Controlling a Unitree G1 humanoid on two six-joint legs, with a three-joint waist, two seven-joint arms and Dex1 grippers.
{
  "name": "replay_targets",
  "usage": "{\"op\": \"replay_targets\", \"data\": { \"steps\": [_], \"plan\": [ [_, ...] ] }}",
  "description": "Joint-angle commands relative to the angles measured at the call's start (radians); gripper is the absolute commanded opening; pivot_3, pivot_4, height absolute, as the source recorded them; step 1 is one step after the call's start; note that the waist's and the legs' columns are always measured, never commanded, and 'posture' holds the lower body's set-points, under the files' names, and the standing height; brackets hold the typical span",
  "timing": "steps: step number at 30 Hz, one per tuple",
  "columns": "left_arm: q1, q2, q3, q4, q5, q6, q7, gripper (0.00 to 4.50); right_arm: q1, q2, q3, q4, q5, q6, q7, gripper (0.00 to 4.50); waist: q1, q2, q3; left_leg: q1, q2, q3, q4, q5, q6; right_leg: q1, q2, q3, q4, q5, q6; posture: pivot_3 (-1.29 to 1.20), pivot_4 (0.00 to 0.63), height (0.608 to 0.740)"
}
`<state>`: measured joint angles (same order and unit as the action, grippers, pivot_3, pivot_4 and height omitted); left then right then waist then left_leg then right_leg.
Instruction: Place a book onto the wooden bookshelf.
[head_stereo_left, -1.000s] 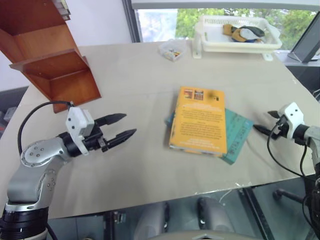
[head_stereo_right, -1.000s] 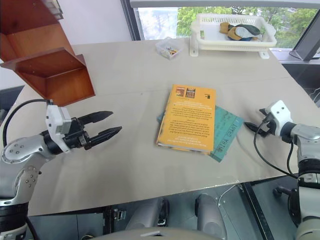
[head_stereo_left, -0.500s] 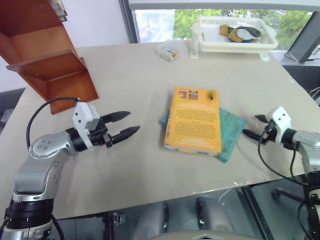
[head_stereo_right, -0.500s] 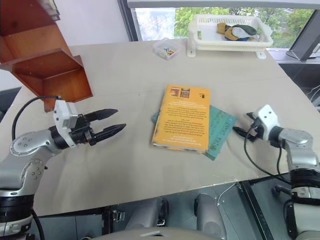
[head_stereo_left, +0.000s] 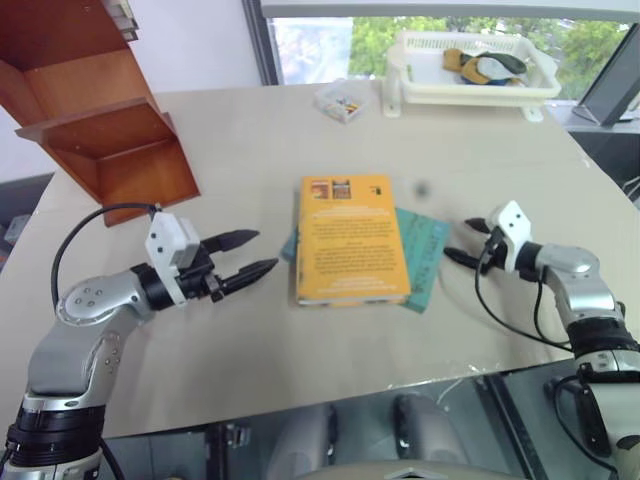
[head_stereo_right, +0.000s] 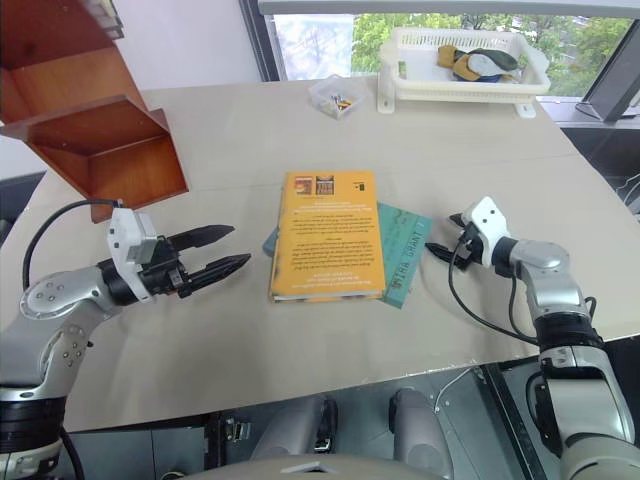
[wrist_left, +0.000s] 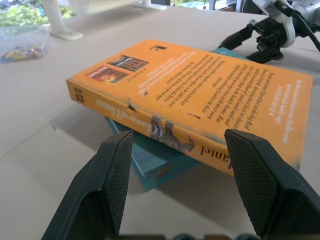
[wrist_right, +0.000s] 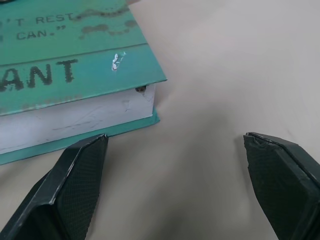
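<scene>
Yellow book (head_stereo_left: 350, 240) lies flat mid-counter (head_stereo_left: 260, 140), stacked on the teal book (head_stereo_left: 425, 255), spine toward the left gripper (head_stereo_left: 248, 266). Left gripper hovers just beside the spine, fingers spread, nothing held; in its wrist view the spine sits between the fingers. Right gripper (head_stereo_right: 447, 234) is near the teal book's outer corner, also spread and empty, low over the counter. Wooden bookshelf (head_stereo_left: 95, 120) sits well apart at the far left corner, compartments slanted. Risks as I see them: right gripper is lined up on the teal book rather than the yellow one, so closing here would likely grab or drag the wrong book, or pinch both together. Yellow book is thick and lies flat, so a side pinch on spine and cover could slip or just shove the stack across the counter. If one gripper lifts it by an edge, it may sag or fan open. Slanted shelf boards could let it slide out on release.
</scene>
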<state>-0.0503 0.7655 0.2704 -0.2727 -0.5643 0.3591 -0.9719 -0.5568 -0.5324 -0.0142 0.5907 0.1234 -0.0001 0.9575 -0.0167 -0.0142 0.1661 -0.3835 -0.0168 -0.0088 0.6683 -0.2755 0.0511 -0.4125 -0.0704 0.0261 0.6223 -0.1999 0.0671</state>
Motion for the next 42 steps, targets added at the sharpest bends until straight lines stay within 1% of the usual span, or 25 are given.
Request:
{"op": "replay_targets", "data": {
  "steps": [1, 8, 12, 15, 20, 23, 26, 30, 33, 36, 38, 42],
  "plan": [
    [0.01, 0.006, 0.038, -0.046, -0.013, -0.016, 0.005, 3.2, -0.029, 0.008, 0.01, 0.003, 0.002, -0.026, 0.014, 4.5, 0.0, 0.0, 0.0, 0.0, 0.0, 0.0, 0.0, 0.0, 0.0, 0.0, 0.0, 0.0, 0.0, 0.0, 0.0, 0.0, 0.15, 0.74],
    [0.019, 0.014, 0.049, -0.034, -0.017, -0.019, -0.01, 3.2, -0.033, -0.004, 0.005, 0.02, 0.0, -0.044, 0.022, 4.5, 0.0, 0.0, 0.0, 0.0, 0.0, 0.0, 0.0, 0.0, 0.0, 0.0, 0.0, 0.0, 0.0, 0.0, 0.0, 0.0, 0.15, 0.74],
    [-0.01, -0.004, 0.06, 0.032, -0.028, -0.009, -0.003, 3.2, -0.018, -0.035, -0.014, 0.008, 0.0, -0.051, 0.012, 4.5, 0.001, 0.0, 0.0, 0.0, 0.0, 0.0, 0.0, 0.0, 0.0, 0.0, 0.0, 0.0, 0.0, 0.0, 0.0, 0.0, 0.15, 0.74],
    [-0.026, -0.017, 0.074, 0.09, -0.065, 0.017, -0.018, 3.2, -0.016, -0.07, -0.036, 0.014, -0.011, -0.072, -0.03, 4.5, 0.002, 0.0, 0.0, 0.0, 0.0, 0.0, 0.0, 0.0, 0.0, 0.0, 0.0, 0.0, 0.0, 0.0, 0.0, 0.0, 0.15, 0.74],
    [-0.006, 0.018, 0.099, 0.12, -0.137, 0.059, -0.119, 3.2, -0.049, -0.105, -0.067, 0.034, -0.023, -0.119, -0.123, 4.5, 0.001, 0.0, 0.0, -0.001, -0.001, 0.0, 0.0, 0.0, 0.0, -0.001, 0.0, 0.0, 0.0, 0.0, 0.0, 0.0, 0.15, 0.74],
    [0.014, 0.042, 0.1, 0.117, -0.156, 0.074, -0.178, 3.2, -0.09, -0.077, -0.068, 0.004, -0.011, -0.123, -0.15, 4.5, -0.01, 0.001, 0.001, 0.0, 0.0, 0.001, 0.0, 0.0, 0.0, -0.001, 0.0, 0.001, 0.0, 0.0, 0.0, 0.0, 0.15, 0.74],
    [0.004, 0.043, 0.094, 0.115, -0.157, 0.077, -0.177, 3.2, -0.131, -0.034, -0.053, -0.005, -0.004, -0.12, -0.164, 4.5, -0.019, 0.001, 0.001, 0.0, 0.0, 0.0, 0.0, 0.0, 0.0, -0.001, 0.0, 0.0, 0.0, -0.001, -0.002, 0.0, 0.15, 0.74],
    [0.012, 0.043, 0.103, 0.093, -0.172, 0.082, -0.183, 3.2, -0.19, 0.04, -0.024, 0.016, -0.016, -0.119, -0.177, 4.5, -0.021, 0.001, 0.001, 0.0, 0.0, 0.0, 0.0, 0.0, 0.0, -0.001, 0.0, 0.0, 0.001, 0.0, 0.0, 0.0, 0.15, 0.74],
    [0.039, 0.044, 0.128, 0.075, -0.184, 0.078, -0.197, 3.2, -0.236, 0.101, 0.012, 0.049, -0.035, -0.128, -0.174, 4.5, -0.025, 0.001, 0.001, -0.001, 0.0, 0.0, -0.001, 0.0, 0.0, -0.001, 0.0, 0.0, 0.0, 0.0, 0.0, 0.0, 0.15, 0.74],
    [0.059, 0.045, 0.145, 0.055, -0.198, 0.082, -0.195, 3.2, -0.266, 0.132, 0.036, 0.099, -0.056, -0.141, -0.174, 4.5, -0.021, 0.001, 0.001, -0.002, 0.0, -0.002, -0.001, 0.0, -0.001, -0.003, -0.001, -0.001, 0.0, 0.0, 0.0, 0.0, 0.15, 0.74],
    [0.075, 0.042, 0.155, 0.04, -0.204, 0.086, -0.192, 3.2, -0.285, 0.153, 0.053, 0.133, -0.064, -0.15, -0.169, 4.5, -0.02, 0.001, 0.001, -0.003, -0.001, -0.002, -0.001, 0.002, -0.004, -0.003, -0.002, -0.001, -0.001, 0.0, 0.0, 0.0, 0.15, 0.74],
    [0.105, 0.038, 0.167, 0.01, -0.216, 0.093, -0.183, 3.2, -0.321, 0.2, 0.073, 0.178, -0.069, -0.168, -0.144, 4.5, -0.025, 0.001, 0.001, -0.003, -0.001, -0.002, -0.002, 0.002, -0.005, -0.003, -0.005, -0.001, -0.001, 0.0, 0.0, 0.0, 0.15, 0.74]
  ]
}}
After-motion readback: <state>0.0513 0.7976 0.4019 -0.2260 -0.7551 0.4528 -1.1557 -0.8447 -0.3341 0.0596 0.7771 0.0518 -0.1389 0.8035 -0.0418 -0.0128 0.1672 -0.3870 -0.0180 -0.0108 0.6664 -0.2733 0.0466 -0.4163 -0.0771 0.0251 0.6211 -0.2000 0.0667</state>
